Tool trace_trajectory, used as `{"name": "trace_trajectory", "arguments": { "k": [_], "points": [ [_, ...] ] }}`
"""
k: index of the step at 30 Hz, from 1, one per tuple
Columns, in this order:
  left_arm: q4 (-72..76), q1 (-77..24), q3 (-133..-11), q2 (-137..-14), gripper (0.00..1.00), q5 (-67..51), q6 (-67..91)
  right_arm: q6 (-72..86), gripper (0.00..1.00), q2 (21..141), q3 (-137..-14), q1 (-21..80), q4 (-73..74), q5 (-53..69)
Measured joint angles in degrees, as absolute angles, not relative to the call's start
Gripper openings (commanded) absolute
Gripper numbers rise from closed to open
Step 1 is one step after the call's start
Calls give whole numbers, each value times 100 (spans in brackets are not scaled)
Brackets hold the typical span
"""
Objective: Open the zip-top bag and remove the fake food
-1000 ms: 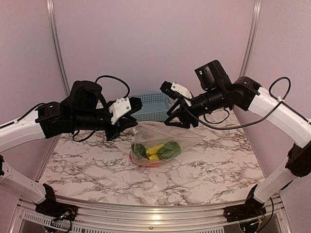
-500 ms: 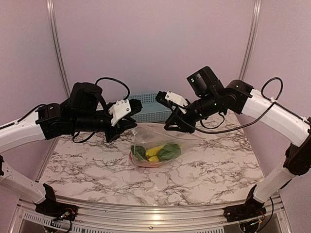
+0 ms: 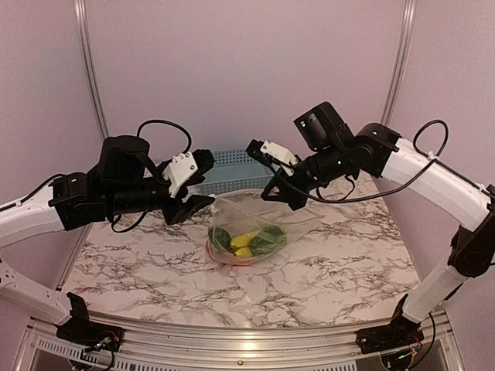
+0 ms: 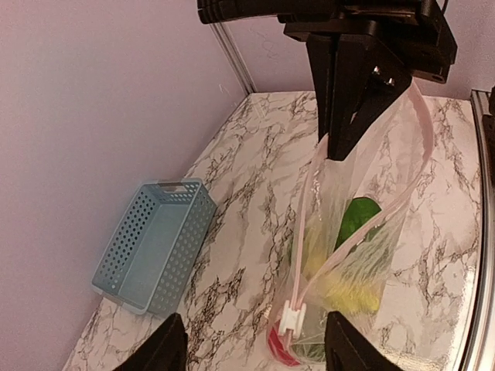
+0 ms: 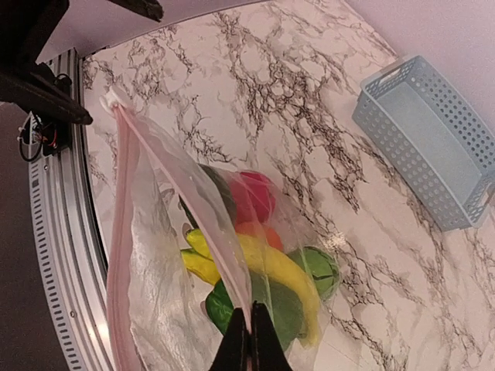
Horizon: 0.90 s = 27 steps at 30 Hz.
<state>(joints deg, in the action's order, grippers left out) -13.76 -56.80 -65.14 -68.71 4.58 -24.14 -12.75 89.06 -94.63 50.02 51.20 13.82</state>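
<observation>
The clear zip-top bag point(image 3: 259, 210) hangs upright over the marble table, its pink zip strips parted and its white slider point(image 4: 292, 317) at the left end. My right gripper point(image 3: 278, 192) is shut on one side of the bag's rim, pinching the plastic point(image 5: 249, 328). My left gripper point(image 3: 206, 182) stands open just left of the bag. In the left wrist view its fingertips flank the slider without touching it point(image 4: 255, 349). The fake food point(image 3: 247, 241) lies in the bag's bottom: a yellow banana point(image 5: 282, 272), a red fruit point(image 5: 259, 197), green pieces point(image 5: 321, 270).
A light blue slatted basket point(image 3: 232, 165) sits at the back of the table against the wall, behind the bag. It appears again in the left wrist view point(image 4: 155, 243) and the right wrist view point(image 5: 429, 147). The metal table edge point(image 5: 66, 255) runs nearby.
My left gripper has opened and let go of the bag. My right gripper has moved in and shut on the bag's rim.
</observation>
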Motion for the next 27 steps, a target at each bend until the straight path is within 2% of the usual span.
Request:
{"name": "trace_trajectory", "arguments": {
  "k": [2, 4, 10, 17, 23, 27],
  "points": [
    [-1155, -5677, -6442, -6790, 93, 670, -2237, -1059, 0, 8892, -9561, 4847, 5103, 1363],
    [-958, -5677, -6377, -6709, 99, 860, -2097, -812, 0, 8818, -9577, 4598, 5063, 1350],
    [-493, -5612, -6318, -6591, 99, 1594, -1306, -78, 0, 8438, -9629, 3870, 5072, 996],
    [-410, -5354, -6318, -6622, 99, 2115, 23, 617, 0, 8108, -10005, 3621, 5317, 141],
    [-878, -4853, -6431, -7035, 99, 2665, 1417, 1059, 0, 7695, -10254, 3533, 5520, -867],
    [-1275, -4600, -6438, -7122, 99, 2641, 2034, 1197, 0, 7411, -9819, 3533, 5286, -958]
  ]
}}
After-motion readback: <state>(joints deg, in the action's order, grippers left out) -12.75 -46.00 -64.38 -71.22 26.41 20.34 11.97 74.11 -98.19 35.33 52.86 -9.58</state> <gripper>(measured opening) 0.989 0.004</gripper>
